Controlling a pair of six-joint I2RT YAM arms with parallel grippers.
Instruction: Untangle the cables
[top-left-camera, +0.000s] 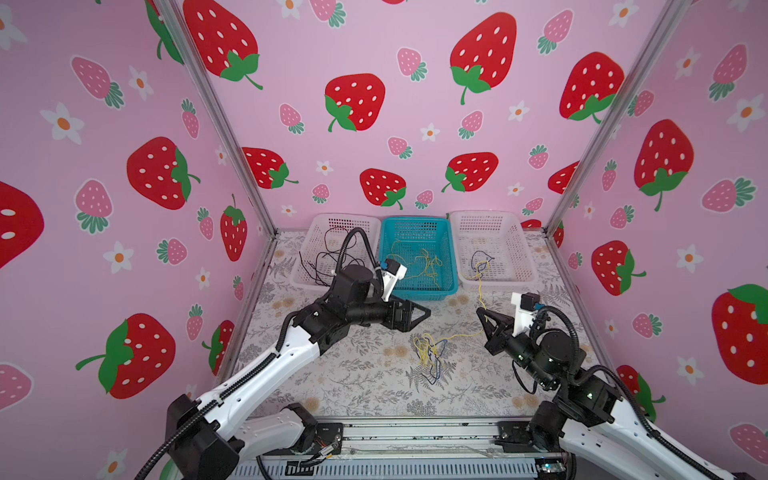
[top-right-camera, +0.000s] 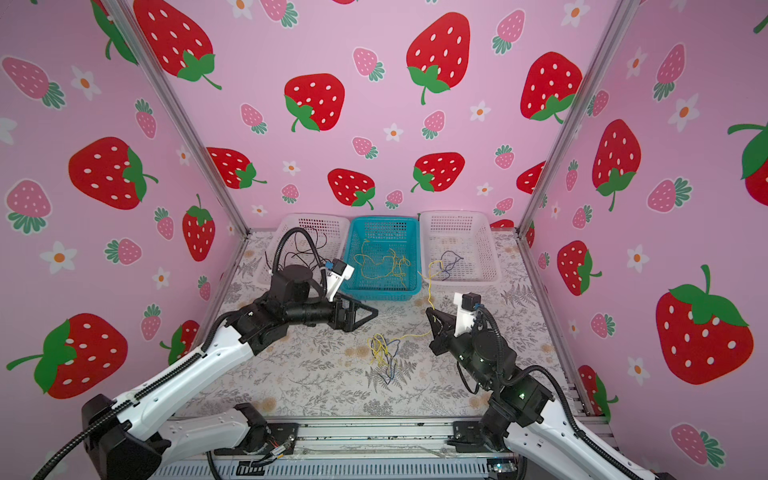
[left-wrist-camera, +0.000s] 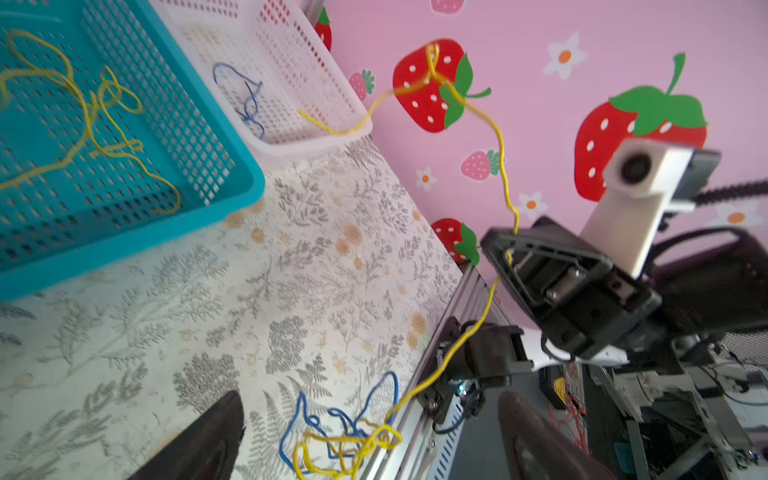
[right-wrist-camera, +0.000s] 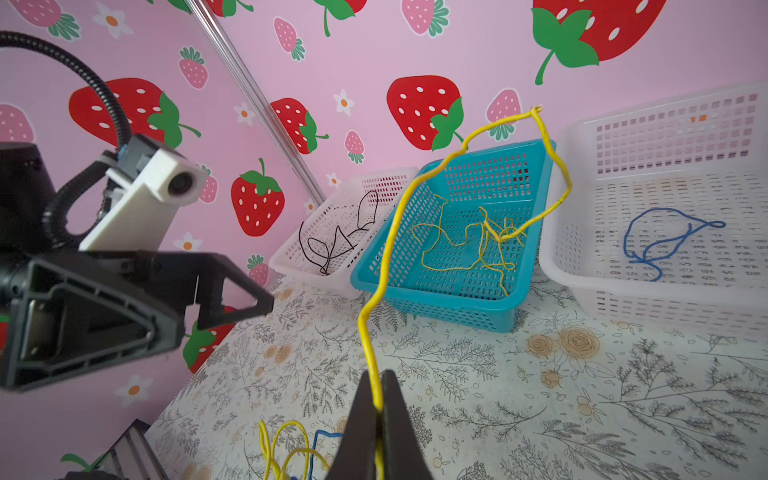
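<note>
Though tangle (left-wrist-camera: 376, 438) is partly cut off, right tool (right-wrist-camera: 378, 376) clenches yellow cable (right-wrist-camera: 389, 249), left tool (left-wrist-camera: 370, 399) apparently released.

baskets (top-left-camera: 415, 219): row at back | cable tangle (top-left-camera: 430, 353): on table (top-left-camera: 353, 374), before them

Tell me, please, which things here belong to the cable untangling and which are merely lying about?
Part of the job: yellow-and-blue tangle; yellow cable, pinched by the right gripper, fingers shut; open left gripper; teal basket of yellow cables; white basket of black cables; white basket with a blue cable.
Merely backdrop: floral table cover; strawberry walls; front metal rail.
</note>
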